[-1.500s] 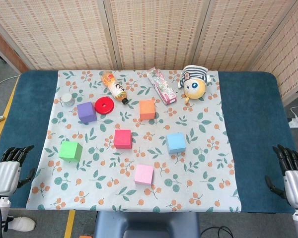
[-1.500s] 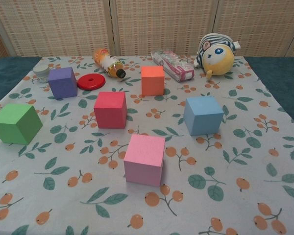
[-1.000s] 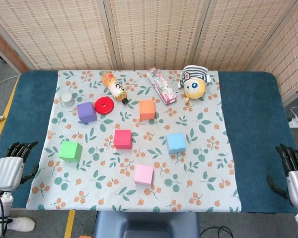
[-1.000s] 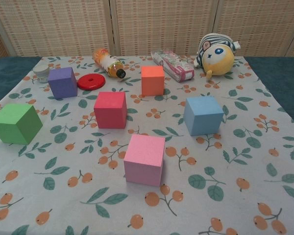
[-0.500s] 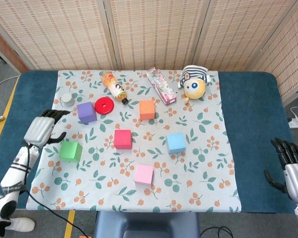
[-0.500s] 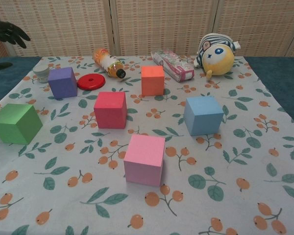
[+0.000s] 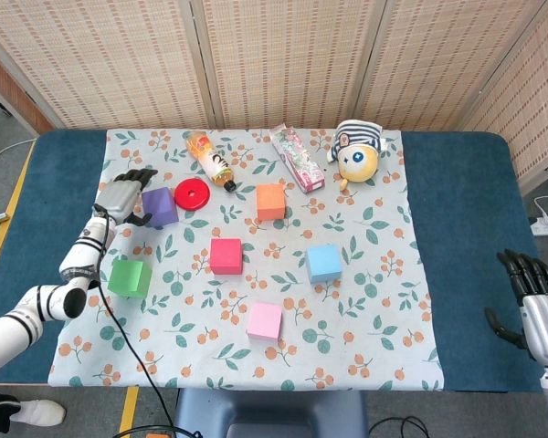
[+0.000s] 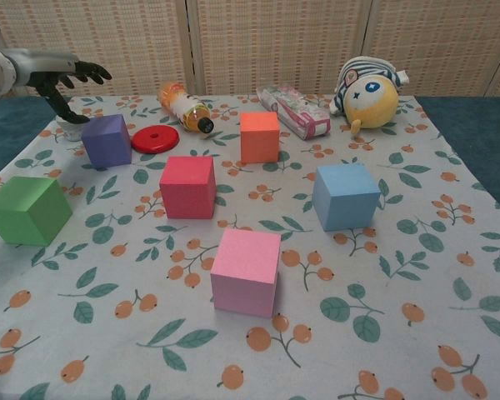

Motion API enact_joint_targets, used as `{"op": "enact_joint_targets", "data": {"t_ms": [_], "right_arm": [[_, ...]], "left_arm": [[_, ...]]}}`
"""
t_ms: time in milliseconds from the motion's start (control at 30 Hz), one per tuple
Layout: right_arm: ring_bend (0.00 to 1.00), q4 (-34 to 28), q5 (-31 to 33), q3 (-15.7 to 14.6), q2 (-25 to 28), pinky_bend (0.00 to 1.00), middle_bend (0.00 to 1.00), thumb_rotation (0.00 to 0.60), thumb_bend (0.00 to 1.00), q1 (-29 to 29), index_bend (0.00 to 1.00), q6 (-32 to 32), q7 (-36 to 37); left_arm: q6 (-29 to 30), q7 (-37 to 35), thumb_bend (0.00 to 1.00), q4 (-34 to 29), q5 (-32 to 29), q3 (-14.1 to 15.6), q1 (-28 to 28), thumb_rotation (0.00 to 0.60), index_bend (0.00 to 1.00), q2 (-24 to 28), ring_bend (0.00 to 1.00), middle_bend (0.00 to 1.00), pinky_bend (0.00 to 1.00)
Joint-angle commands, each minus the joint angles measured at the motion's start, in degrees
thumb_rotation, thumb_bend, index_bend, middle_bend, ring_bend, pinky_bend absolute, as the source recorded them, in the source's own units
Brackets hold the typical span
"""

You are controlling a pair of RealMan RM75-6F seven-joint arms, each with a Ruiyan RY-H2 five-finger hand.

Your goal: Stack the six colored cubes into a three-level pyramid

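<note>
Your left hand (image 7: 121,195) hovers with fingers spread, empty, just beside the purple cube (image 7: 160,206); your right hand (image 7: 532,301) idles spread, well apart.

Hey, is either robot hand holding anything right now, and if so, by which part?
Nothing is held. The left hand hovers open beside the purple foam cube, fingers spread; the right hand is open off the cloth's right edge.
</note>
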Motion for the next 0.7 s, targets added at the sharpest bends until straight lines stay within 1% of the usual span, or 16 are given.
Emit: {"op": "enact_joint_targets", "data": {"t_ms": [33,100,300,500,600,633,700], "right_arm": [[0.00,-0.10,0.15,0.04,0.11,0.06,0.05,0.600,0.00,0.10,0.00,-0.17,0.07],[0.00,-0.16,0.29,0.05,0.16,0.06,0.05,0.600,0.00,0.17,0.00,-0.30,0.12],[0.00,-0.15,1.02,-0.06,0.04,0.06,0.05,0.600,0.00,0.18,0.00,-0.79,0.35],[0.00,-0.28,1.43,-0.07,-0.04,0.06,0.05,0.600,0.00,0.23,0.00,-1.03,0.38],[0.00,-0.39,1.69,0.00,0.02,0.06,0.05,0.600,0.00,0.25,0.00,-1.08,0.31],[0.00,-0.43,1.75,0.02,0.01,0.06,0.05,0.600,0.00,0.28,0.00,-1.13,0.26],[0.00,-0.47,1.89,0.11,-0.07,0.06,0.05,0.600,0.00,0.36,0.00,-1.18,0.10]], "left_arm": [[-3.82,1.09,0.35,3.42,-3.45,1.04,-2.74,0.600,0.00,-2.57,0.01,0.02,0.12],[-5.22,0.75,0.35,4.26,-4.57,1.42,-3.45,0.600,0.00,-3.03,0.01,0.02,0.12],[-5.58,0.70,0.36,6.75,-5.40,3.07,-4.24,0.600,0.00,-4.38,0.01,0.02,0.12],[-7.74,0.07,0.35,11.95,-7.02,3.94,-5.56,0.600,0.00,-6.93,0.01,0.02,0.12],[-8.97,-0.10,0.35,14.68,-7.38,4.49,-6.19,0.600,0.02,-8.24,0.03,0.05,0.12],[-9.13,-0.18,0.36,15.56,-7.46,4.60,-6.33,0.600,0.04,-8.75,0.05,0.07,0.13],[-9.43,-0.65,0.36,17.49,-7.74,4.58,-6.56,0.600,0.09,-9.94,0.12,0.13,0.15]]}}
